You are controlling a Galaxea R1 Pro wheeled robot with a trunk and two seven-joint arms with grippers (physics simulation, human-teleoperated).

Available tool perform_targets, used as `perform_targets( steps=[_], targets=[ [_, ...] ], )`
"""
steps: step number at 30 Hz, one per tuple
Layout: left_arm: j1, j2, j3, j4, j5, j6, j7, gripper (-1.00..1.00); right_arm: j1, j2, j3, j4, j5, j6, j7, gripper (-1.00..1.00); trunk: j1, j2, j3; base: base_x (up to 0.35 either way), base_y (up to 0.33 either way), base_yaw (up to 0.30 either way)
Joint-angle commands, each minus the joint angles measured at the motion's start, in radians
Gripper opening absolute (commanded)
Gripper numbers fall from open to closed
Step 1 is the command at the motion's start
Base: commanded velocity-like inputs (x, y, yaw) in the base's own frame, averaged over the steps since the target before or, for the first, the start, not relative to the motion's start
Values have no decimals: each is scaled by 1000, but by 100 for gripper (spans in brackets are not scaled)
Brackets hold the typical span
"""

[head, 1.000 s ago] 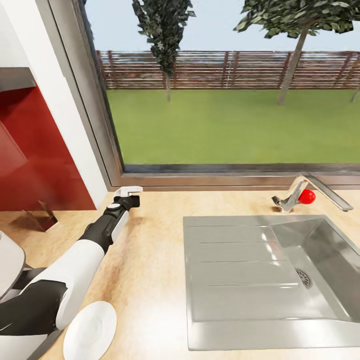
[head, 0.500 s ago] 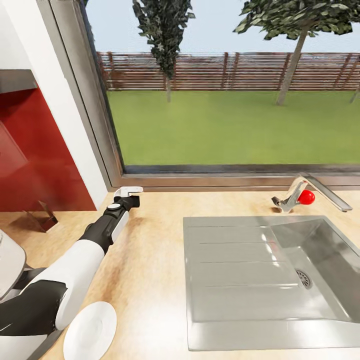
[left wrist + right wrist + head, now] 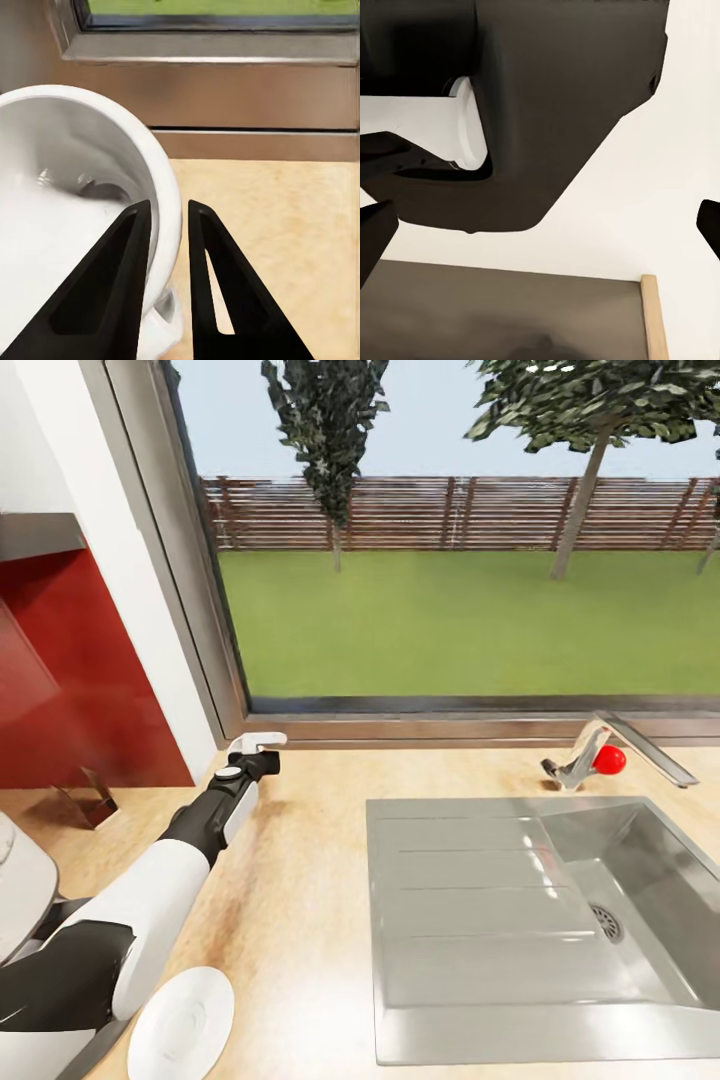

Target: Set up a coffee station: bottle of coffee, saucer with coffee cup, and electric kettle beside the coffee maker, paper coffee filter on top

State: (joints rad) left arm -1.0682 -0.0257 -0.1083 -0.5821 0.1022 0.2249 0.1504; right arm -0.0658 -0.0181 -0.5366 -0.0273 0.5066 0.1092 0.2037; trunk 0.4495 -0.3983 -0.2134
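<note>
Two black claw (image 3: 166, 225) fingers pinch glossy cup (image 3: 67, 217) rim.

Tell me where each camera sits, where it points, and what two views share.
Head view: on the head, looking down over the kitchen countertop, sink, saucer and window; left arm reaching out.
Left wrist view: near the left claw, whose fingers clamp the coffee cup.
Right wrist view: near the right claw, facing the robot's dark body.
Shared: head and left wrist views show cup, counter and window frame.

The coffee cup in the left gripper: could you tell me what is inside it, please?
The coffee cup tilts toward the wrist camera; its visible interior looks empty and white. The left gripper clamps its rim, one finger covering part of the interior.
</note>
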Motion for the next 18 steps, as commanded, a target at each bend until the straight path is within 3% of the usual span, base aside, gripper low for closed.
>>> perform_targets(
  steps=[1, 10, 15, 18],
  targets=[
    [0, -1, -7, -7, 10, 5, 12, -100, 0, 0, -8, -2, 9, 5, 5, 100, 1, -2, 0, 0, 0, 0],
    [31, -3, -9, -22, 5, 5, 14, -100, 0, -1, -8, -2, 8, 6, 4, 100, 1, -2, 14, 0, 0, 0],
    [90, -2, -10, -70, 4, 5, 14, -100, 0, 1, -8, -2, 9, 6, 3, 100, 1, -2, 21, 0, 0, 0],
    [168, -1, -11, -158, 4, 5, 14, -100, 0, 2, -8, -2, 9, 6, 3, 100, 1, -2, 26, 0, 0, 0]
  ],
)
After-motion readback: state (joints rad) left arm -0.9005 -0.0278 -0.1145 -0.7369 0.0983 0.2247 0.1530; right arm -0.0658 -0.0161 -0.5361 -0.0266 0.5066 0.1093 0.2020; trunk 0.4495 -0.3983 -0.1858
